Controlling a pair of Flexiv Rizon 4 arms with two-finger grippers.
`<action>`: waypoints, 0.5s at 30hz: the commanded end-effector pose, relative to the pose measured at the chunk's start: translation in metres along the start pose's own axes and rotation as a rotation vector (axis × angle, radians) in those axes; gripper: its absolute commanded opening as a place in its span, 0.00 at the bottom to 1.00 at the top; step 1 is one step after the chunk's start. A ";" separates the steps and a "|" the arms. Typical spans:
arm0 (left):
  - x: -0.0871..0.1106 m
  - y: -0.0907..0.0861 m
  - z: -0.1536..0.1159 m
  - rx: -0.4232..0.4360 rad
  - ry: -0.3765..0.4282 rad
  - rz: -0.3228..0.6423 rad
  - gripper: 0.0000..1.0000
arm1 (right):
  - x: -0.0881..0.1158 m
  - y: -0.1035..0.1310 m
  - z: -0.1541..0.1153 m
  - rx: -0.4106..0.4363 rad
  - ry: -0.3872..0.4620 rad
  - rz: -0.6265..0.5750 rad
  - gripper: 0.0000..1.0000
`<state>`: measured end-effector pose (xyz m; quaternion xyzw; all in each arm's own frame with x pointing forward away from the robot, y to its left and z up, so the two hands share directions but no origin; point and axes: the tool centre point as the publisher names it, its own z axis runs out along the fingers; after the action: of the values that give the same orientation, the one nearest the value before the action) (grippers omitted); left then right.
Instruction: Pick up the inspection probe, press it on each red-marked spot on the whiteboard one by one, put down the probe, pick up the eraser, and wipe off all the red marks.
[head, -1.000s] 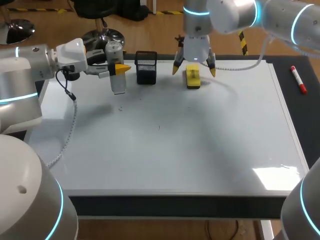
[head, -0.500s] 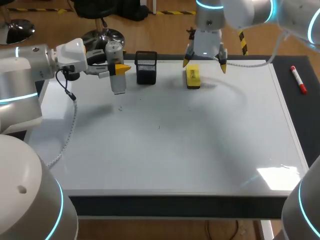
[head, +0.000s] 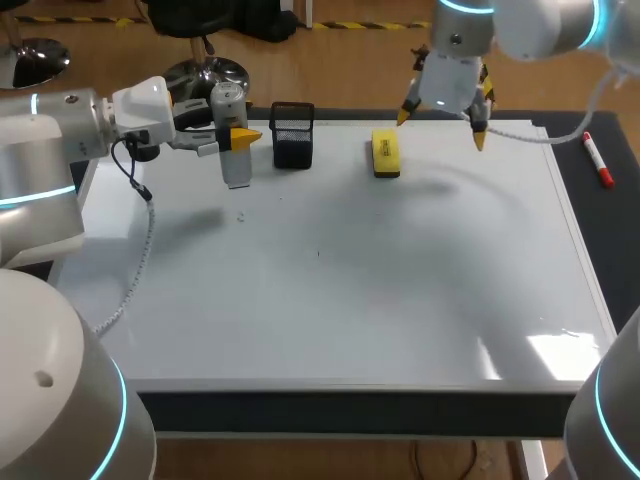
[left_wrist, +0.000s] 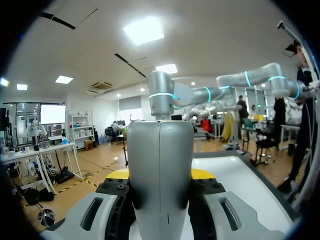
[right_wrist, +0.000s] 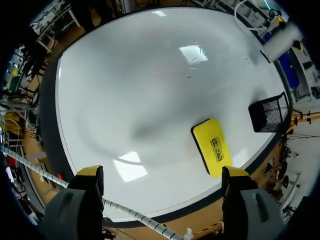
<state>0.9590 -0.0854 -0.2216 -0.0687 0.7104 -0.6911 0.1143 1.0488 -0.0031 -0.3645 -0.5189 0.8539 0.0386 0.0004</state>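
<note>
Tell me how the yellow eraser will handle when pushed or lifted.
The eraser lies flat and low, so it likely won't roll or tip. On the glossy whiteboard it would probably slide easily when nudged. Its small size suggests it is light.

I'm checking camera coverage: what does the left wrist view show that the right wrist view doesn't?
Only the left wrist view: the left gripper shut on the probe, close up, and the right arm. Only the right wrist view: the yellow eraser, the black mesh holder and the right gripper, fingers open and empty. Both: the whiteboard. The pale cylinder past the holder in the right wrist view may also be the probe.
</note>
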 end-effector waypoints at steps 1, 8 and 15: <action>0.000 -0.001 0.000 0.001 -0.002 0.001 0.00 | 0.024 0.006 -0.009 0.007 -0.067 0.030 1.00; 0.000 -0.001 0.000 0.001 -0.002 0.001 0.00 | 0.042 0.006 -0.016 -0.027 -0.176 0.109 1.00; 0.000 -0.001 0.000 0.001 -0.002 0.001 0.00 | 0.054 0.006 -0.025 -0.036 -0.266 0.149 1.00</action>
<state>0.9590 -0.0854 -0.2216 -0.0687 0.7104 -0.6911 0.1143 1.0280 -0.0405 -0.3454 -0.4481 0.8862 0.1021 0.0590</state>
